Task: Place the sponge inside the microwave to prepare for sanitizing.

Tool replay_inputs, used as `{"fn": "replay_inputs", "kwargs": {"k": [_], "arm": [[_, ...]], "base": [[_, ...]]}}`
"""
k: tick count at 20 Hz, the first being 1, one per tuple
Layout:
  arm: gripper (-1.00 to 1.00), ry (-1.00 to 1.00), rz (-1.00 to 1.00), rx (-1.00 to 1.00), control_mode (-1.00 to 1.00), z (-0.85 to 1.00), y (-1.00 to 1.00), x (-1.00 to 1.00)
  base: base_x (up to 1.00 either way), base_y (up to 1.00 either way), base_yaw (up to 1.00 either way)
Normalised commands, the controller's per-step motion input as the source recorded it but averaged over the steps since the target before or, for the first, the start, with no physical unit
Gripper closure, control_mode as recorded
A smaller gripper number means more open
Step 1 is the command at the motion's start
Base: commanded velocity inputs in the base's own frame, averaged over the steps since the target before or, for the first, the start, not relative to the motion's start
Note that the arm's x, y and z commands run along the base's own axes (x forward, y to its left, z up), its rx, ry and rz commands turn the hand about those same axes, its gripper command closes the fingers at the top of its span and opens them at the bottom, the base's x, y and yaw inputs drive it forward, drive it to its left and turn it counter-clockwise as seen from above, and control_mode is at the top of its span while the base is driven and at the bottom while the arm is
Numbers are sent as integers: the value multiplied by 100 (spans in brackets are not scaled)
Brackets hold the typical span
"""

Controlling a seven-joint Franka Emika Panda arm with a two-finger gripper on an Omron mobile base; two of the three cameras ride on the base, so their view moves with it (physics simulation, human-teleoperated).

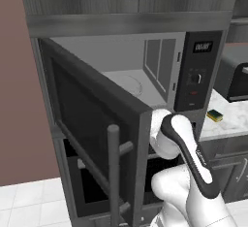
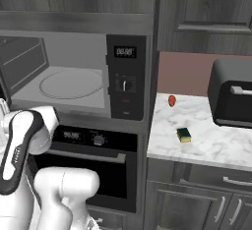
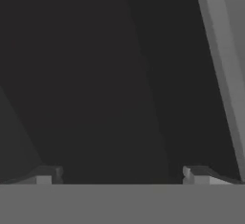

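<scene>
The microwave (image 2: 74, 71) stands with its door (image 1: 97, 124) partly open, turntable (image 2: 71, 84) bare. The sponge (image 2: 184, 134) lies on the marble counter (image 2: 216, 145), near the toaster (image 2: 231, 99). The gripper (image 3: 122, 175) has its fingers spread, holding nothing

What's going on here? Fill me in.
The robot has the microwave door partly open, turntable bare. Its pincer is open, holding nothing, facing a dark surface close up. The sponge sits on the marble counter right of the microwave, near a toaster, not yet picked up.
</scene>
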Motion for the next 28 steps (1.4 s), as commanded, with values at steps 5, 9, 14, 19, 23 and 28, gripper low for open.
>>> {"fn": "replay_inputs", "kwargs": {"k": [5, 9, 14, 19, 23, 28], "arm": [[-100, -2, -30, 0, -100, -43, 100, -100], [-100, -3, -30, 2, -100, -47, 100, -98], [-100, -2, -21, 0, -100, -10, 57, -41], [-100, 0, 0, 0, -100, 0, -3, 0], [-100, 0, 0, 0, -100, 0, -45, 0], [-100, -1, 0, -3, -100, 36, -78, 0]], "base": [[0, 0, 0], [0, 0, 0], [0, 0, 0], [0, 0, 0], [0, 0, 0], [0, 0, 0]]}}
